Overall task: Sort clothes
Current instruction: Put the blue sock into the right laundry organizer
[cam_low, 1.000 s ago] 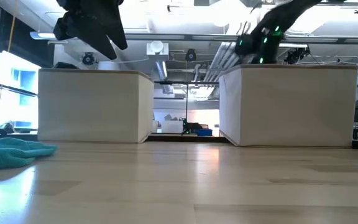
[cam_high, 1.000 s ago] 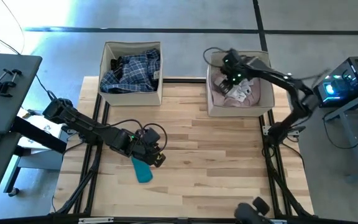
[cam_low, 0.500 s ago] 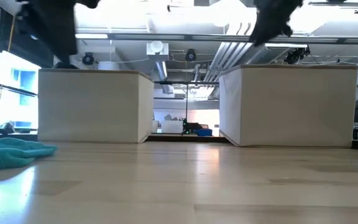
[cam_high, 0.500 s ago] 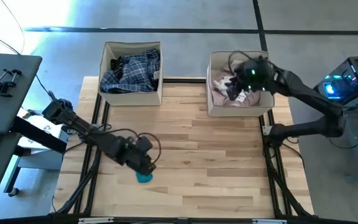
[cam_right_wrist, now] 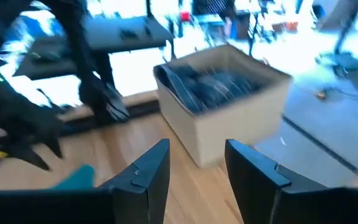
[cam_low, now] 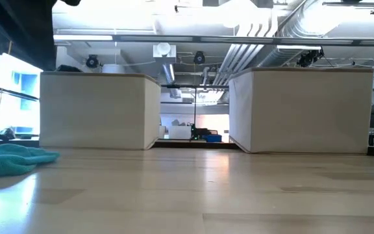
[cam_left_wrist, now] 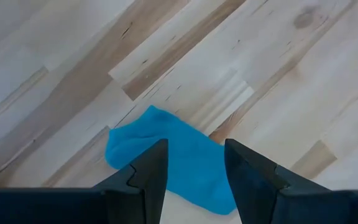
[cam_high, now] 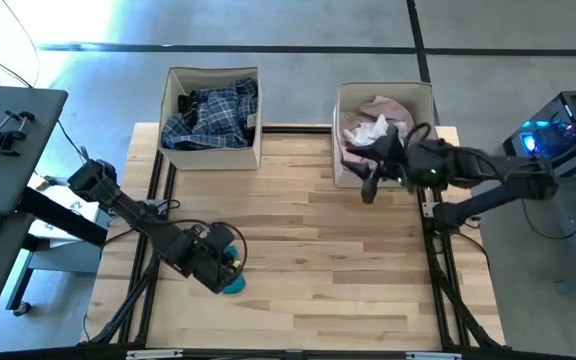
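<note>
Table [cam_high: 318, 270], pale wood: two beige fabric boxes at the far edge, the left box [cam_high: 213, 150] holding a blue-white plaid shirt [cam_high: 208, 115], the right box [cam_high: 353, 175] holding pale pink clothes [cam_high: 373, 125]. Left tool [cam_left_wrist: 194, 171], fingers spread with nothing between them, directly above a teal sock [cam_left_wrist: 179, 158] lying flat at the near-left of the table, long axis diagonal; which end is the toe cannot be told. Right tool [cam_right_wrist: 196, 168], fingers spread and empty, just in front of the right box, pointing left.

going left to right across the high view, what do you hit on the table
left gripper over the teal sock → box with the plaid shirt → right gripper → box with the pale pink shirt
</note>
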### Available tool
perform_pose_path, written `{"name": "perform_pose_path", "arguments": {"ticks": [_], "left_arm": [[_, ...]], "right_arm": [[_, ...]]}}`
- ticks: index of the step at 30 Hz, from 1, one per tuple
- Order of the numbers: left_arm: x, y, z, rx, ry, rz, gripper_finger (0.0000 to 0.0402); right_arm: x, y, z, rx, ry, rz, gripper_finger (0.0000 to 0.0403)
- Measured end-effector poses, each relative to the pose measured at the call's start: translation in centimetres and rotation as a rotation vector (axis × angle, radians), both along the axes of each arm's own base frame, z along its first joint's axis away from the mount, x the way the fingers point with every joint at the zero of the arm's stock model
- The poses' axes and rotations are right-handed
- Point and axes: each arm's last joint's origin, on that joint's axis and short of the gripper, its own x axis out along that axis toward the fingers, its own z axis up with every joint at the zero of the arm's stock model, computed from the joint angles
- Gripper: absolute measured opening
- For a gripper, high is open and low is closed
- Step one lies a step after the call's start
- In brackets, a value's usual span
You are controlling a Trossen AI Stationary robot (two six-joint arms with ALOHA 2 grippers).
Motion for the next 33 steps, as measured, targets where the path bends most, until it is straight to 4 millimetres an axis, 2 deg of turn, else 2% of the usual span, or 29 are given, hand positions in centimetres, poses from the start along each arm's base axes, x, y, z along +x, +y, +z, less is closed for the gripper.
{"name": "perform_pose_path", "arguments": {"ticks": [4,9,12,15,17,22,27,33], "left_arm": [[0.0,0.0,0.0,0.022,-0.016,0.007,0.0145],[0.1,0.0,-0.7,0.018,0.003,0.026,0.0145],[-0.7,0.2,-2.5,-0.031,0.080,0.078,0.0145],[-1.4,0.4,-4.8,-0.103,0.143,0.106,0.0145],[-2.0,0.5,-6.5,-0.135,0.164,0.108,0.0145],[-2.4,0.8,-10.3,-0.219,0.061,0.092,0.0141],[-2.8,1.1,-12.5,-0.212,0.014,0.092,0.0104],[-2.5,1.3,-12.8,-0.164,-0.025,0.075,0.0018]], "right_arm": [[0.4,2.2,0.0,-0.040,-0.098,0.080,0.0144],[1.6,4.3,-3.3,-0.011,-0.170,0.172,0.0144],[1.9,4.8,-5.2,0.063,-0.205,0.214,0.0144],[2.0,5.1,-6.2,0.132,-0.222,0.247,0.0144],[2.1,5.1,-6.4,0.151,-0.221,0.257,0.0144],[2.0,5.1,-6.2,0.124,-0.220,0.268,0.0144],[2.0,5.4,-6.3,0.046,-0.182,0.370,0.0144],[2.0,5.5,-6.6,0.076,-0.148,0.411,0.0144]]}}
